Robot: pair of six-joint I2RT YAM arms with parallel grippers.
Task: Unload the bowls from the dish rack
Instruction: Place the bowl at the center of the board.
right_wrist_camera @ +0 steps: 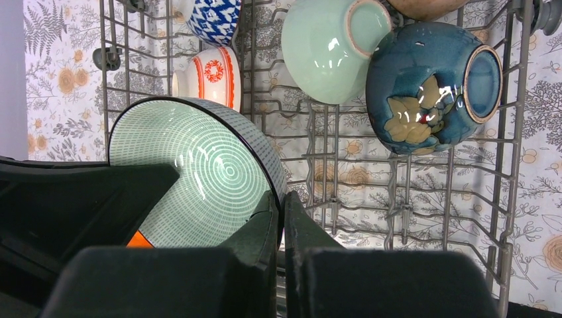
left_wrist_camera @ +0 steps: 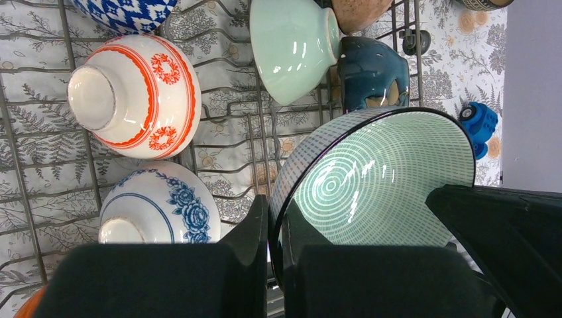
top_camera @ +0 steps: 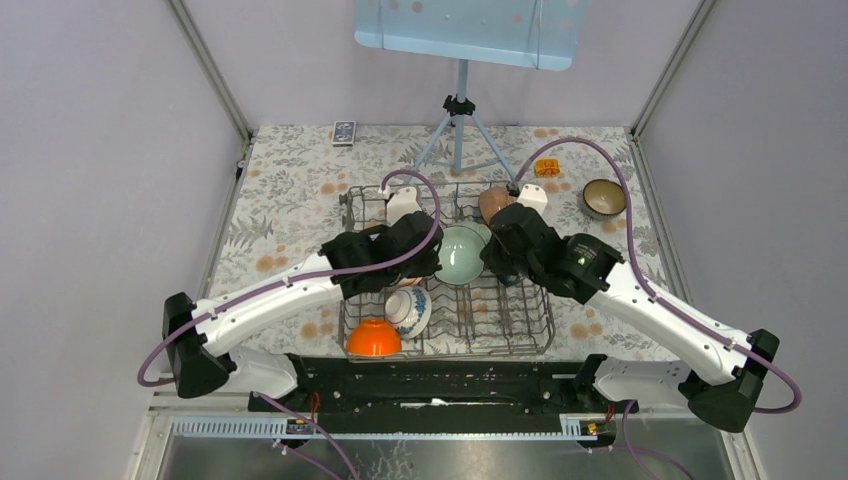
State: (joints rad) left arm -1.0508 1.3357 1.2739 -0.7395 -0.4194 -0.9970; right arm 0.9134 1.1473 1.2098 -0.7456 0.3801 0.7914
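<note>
green-ringed bowl point(left_wrist_camera: 378, 172), at the middle of the dish rack point(top_camera: 512, 322), is pinched by its rim in the left gripper point(left_wrist_camera: 272, 226) and right gripper point(right_wrist_camera: 279, 215), both clamped narrow on it. only the wrist views show its rings and those grips; from above, the arms hide them.

Ringed green bowl point(left_wrist_camera: 378, 179), rim pinched in the left end effector point(left_wrist_camera: 273, 228): glazed ceramic, glossy, light streaks across the inside.
Fingers point(left_wrist_camera: 245, 255): matt black plastic.
Pale green bowl point(left_wrist_camera: 291, 46), beyond the fingertips: smooth, high gloss.
Red-and-white bowl point(left_wrist_camera: 132, 93), off to one side of them: shiny glaze.
Blue bowl point(right_wrist_camera: 424, 86), ahead of the right end effector point(right_wrist_camera: 280, 218): mottled glaze, wet-looking shine.
Dish rack point(top_camera: 505, 315) under both: grey metal wire, dull sheen.
Desk point(top_camera: 290, 170): floral printed cover, matt.
</note>
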